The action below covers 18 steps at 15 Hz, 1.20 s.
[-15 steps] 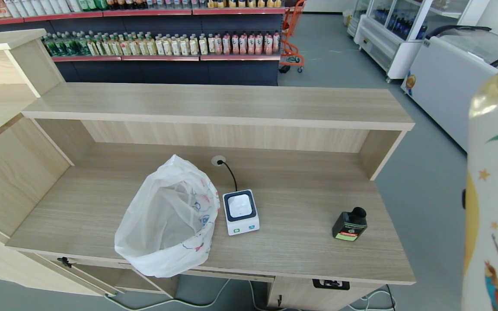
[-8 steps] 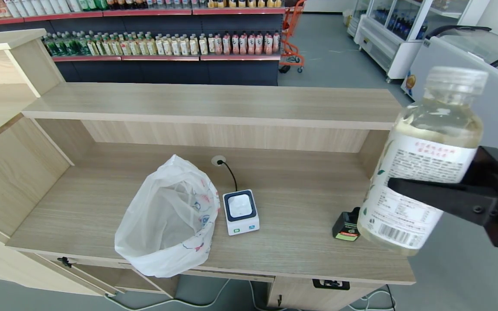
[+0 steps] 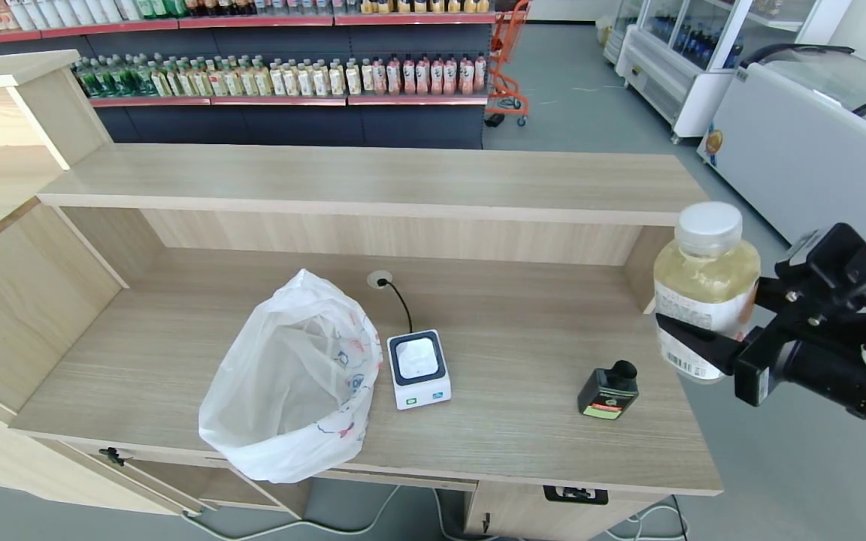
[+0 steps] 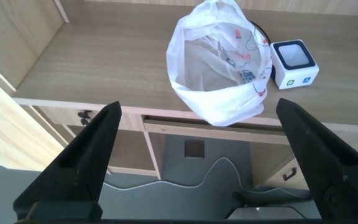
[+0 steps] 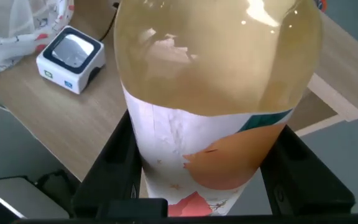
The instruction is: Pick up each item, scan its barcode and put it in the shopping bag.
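Shows upright bottle [image 3: 706,278] clamped at labelled waist by right tool [image 3: 704,334], off right end of table [image 3: 523,330], well apart from scanner [image 3: 419,368]; left tool [image 4: 197,107] spread wide; likely heavy, rigid, slippery; calls for mid-body hold.

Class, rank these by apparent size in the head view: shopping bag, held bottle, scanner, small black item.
1. shopping bag
2. held bottle, though nearer the camera, so unsure
3. scanner
4. small black item, only slightly smaller

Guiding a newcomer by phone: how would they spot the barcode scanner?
On the wooden counter, just beside the open white shopping bag, sits the scanner. It's the only white box, with a dark-framed window on top and a black cable.
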Available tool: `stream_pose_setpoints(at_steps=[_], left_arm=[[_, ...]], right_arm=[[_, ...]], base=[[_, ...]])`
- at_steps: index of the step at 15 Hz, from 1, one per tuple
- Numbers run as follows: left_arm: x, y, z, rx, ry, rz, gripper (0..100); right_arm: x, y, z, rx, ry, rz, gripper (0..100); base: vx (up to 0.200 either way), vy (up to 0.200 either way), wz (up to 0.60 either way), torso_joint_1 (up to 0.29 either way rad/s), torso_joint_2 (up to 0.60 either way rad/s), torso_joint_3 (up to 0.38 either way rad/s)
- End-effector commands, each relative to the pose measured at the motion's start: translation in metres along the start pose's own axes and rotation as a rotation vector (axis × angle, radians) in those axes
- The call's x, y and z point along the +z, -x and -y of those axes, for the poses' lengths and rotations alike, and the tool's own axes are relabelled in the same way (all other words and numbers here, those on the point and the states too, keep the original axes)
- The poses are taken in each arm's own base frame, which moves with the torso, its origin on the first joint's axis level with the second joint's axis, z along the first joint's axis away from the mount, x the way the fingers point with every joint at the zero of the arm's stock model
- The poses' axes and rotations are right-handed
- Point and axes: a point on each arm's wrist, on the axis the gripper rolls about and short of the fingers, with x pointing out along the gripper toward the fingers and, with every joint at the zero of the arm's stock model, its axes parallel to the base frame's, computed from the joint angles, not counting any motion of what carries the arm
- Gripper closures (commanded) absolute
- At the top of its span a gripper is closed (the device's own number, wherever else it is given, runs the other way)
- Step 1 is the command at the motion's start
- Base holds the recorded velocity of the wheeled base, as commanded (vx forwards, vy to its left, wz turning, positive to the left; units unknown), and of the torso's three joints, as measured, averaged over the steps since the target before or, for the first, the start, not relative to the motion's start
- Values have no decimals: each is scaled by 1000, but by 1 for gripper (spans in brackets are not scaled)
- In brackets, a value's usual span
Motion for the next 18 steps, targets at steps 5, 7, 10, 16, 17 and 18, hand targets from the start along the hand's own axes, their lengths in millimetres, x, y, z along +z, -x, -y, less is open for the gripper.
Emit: stream_pose_setpoints(at_steps=[5,7,10,16,17,18], left_arm=[[0,0,0,0,0,0,0],[0,0,0,0,0,0,0],[0,0,0,0,0,0,0],[0,0,0,0,-3,2,0],[0,0,0,0,-3,0,0],[0,0,0,0,-3,2,0]], right_arm=[[-23,-12,6,-127,57,-105,100],[-26,-13,4,-120,91,-113,100],[-30,-18,1,-105,102,-128,100],[-29,-54,-2,-113,109,-42,100],[-29,-60,-3,-110,110,-33,100],[-30,-79,-6,-106,110,-6,100]], base=[[0,0,0,0,0,0],[0,0,0,0,0,0],[0,133,0,3,-2,2],[0,200,0,5,-1,2],[0,200,0,-2,2,2],[0,200,0,2,2,2]])
